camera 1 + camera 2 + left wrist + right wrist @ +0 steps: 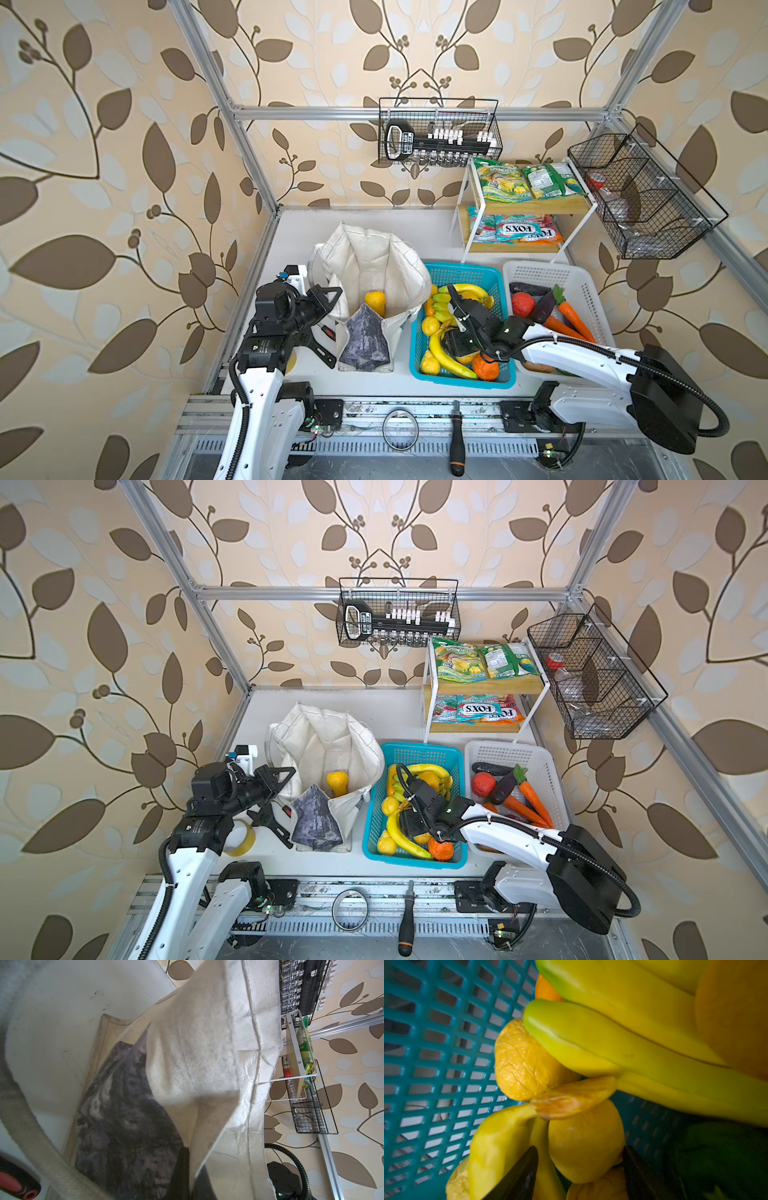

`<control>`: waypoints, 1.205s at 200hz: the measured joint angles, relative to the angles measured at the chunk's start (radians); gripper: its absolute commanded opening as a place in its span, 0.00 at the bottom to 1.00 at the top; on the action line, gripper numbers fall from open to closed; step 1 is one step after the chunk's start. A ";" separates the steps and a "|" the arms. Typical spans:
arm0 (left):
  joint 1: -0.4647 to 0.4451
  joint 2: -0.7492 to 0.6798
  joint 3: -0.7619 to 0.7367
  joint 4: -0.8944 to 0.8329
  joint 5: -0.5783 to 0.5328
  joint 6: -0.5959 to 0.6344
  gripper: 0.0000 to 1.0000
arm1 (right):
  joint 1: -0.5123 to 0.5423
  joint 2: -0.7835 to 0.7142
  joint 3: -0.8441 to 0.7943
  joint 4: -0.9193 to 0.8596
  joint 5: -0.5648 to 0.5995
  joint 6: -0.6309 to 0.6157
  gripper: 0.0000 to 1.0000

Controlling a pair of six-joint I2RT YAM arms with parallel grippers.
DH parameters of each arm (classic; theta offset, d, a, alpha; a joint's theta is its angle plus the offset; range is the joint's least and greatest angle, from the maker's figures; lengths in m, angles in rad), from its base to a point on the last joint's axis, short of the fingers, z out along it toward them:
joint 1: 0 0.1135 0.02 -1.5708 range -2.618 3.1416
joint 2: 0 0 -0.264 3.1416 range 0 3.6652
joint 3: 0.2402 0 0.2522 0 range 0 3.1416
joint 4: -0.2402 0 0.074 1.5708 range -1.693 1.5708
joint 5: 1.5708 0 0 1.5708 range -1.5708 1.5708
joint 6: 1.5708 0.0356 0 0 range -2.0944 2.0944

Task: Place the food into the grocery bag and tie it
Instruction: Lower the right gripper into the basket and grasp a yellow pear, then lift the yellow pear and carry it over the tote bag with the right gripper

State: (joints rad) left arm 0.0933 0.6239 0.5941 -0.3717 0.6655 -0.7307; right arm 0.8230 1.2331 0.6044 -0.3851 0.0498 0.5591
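Nearest me, my right gripper (581,1148) is down inside the blue basket (461,269). Its jaws are spread to either side of a small yellow fruit (586,1138). One finger sits right at the fruit's side, and the stalk of a banana (500,1147) lies between the other finger and the fruit. I cannot tell that anything is pinched yet.

As I judge it, the step in hand is picking fruit for the bag. The next move calls for a firm squeeze on the round fruit alone, keeping the stalk out. After that comes a straight lift clear of the banana bunch (612,1047) just beside it, then a carry across to the bag.

Next to the basket on the tabletop (374,380), my left gripper (336,296) is pressed together on the side rim of the grocery bag (374,266), propping its mouth open. One yellow-orange fruit (375,300) lies inside.

Farther off, the carrot (575,318) rests in the white basket (544,268). Farthest of all, the two snack packets (498,180) lie on the top shelf (536,205), well apart from both grippers. The tying is not yet begun.
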 measured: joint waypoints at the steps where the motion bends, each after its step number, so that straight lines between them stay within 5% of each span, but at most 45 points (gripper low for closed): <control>1: 0.000 0.000 0.000 0.000 0.000 0.000 0.00 | 0.000 0.000 -0.001 0.003 0.000 0.000 0.66; 32: 0.000 0.001 -0.002 0.002 0.000 -0.002 0.00 | 0.000 0.020 -0.018 0.043 0.018 0.009 0.69; 87: 0.000 0.005 -0.002 0.002 0.000 -0.002 0.00 | -0.005 0.022 -0.029 0.074 0.032 0.019 0.57; 241: 0.000 0.005 -0.002 0.003 0.007 -0.007 0.00 | -0.101 -0.355 0.013 -0.064 0.029 -0.001 0.54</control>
State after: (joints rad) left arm 0.0929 0.6285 0.5922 -0.3687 0.6727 -0.7376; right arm 0.7223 0.8780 0.6178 -0.4492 0.0784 0.5579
